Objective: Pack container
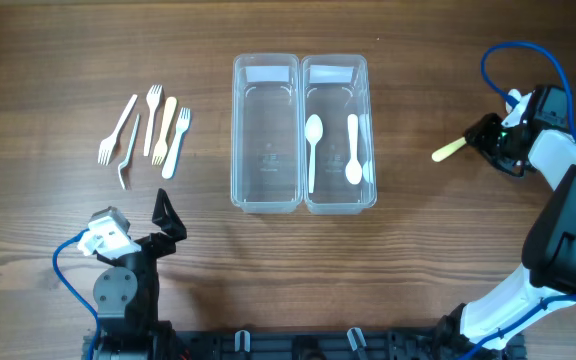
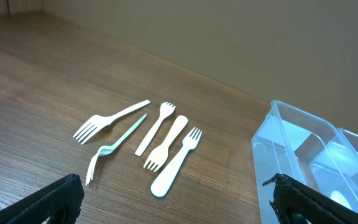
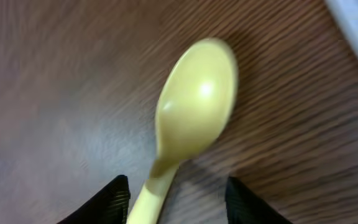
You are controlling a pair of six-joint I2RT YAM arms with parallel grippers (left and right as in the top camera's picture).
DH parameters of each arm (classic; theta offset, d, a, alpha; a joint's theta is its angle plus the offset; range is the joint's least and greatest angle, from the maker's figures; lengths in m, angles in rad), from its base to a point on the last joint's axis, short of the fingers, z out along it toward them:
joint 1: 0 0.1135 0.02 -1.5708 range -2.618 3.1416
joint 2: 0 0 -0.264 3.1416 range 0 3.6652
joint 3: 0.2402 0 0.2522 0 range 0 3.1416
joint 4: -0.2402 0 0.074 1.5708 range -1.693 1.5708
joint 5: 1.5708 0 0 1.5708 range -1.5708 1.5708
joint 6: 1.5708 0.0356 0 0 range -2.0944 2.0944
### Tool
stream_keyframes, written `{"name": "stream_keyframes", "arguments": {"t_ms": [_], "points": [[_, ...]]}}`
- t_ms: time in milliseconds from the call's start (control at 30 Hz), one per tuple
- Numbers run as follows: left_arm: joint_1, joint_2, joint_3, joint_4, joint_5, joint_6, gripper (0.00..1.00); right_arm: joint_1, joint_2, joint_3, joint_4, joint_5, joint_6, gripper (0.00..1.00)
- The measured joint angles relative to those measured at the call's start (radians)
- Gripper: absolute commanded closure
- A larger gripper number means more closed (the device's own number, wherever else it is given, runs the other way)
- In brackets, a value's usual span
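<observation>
**A:** How far along is the packing?

**B:** Less than half done, by my reading. 2 white spoons (image 1: 313,152) lie in the right container (image 1: 340,207). The left container (image 1: 265,206), touching it, holds nothing. 5 forks (image 1: 154,120) lie on the table (image 1: 48,60), well to the left of both.

**A:** And the yellow spoon (image 3: 197,106)?

**B:** It is out at the right, well apart from the containers. Your right hand (image 3: 176,196) sits around its handle with the fingers partly open. There is a clear gap on one side, so I judge the spoon is not gripped.

**A:** The left hand (image 2: 173,208)?

**B:** It is spread fully wide, empty, and raised near the forks. You have that spoon, a white utensil beside it and all 5 forks left to pack.
</observation>
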Motion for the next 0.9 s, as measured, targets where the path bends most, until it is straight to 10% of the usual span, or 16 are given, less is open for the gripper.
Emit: {"name": "stream_keyframes", "arguments": {"t_ms": [567,800,900], "points": [[0.000,0.000,0.000,0.000,0.000,0.000,0.00,0.044,0.014,-0.002,0.059,0.041,0.166,0.60],[0.000,0.000,0.000,0.000,0.000,0.000,0.00,0.047,0.014,-0.002,0.024,0.060,0.193,0.95],[0.000,0.000,0.000,0.000,0.000,0.000,0.00,0.047,0.015,-0.001,0.027,0.059,0.195,0.96]]}}
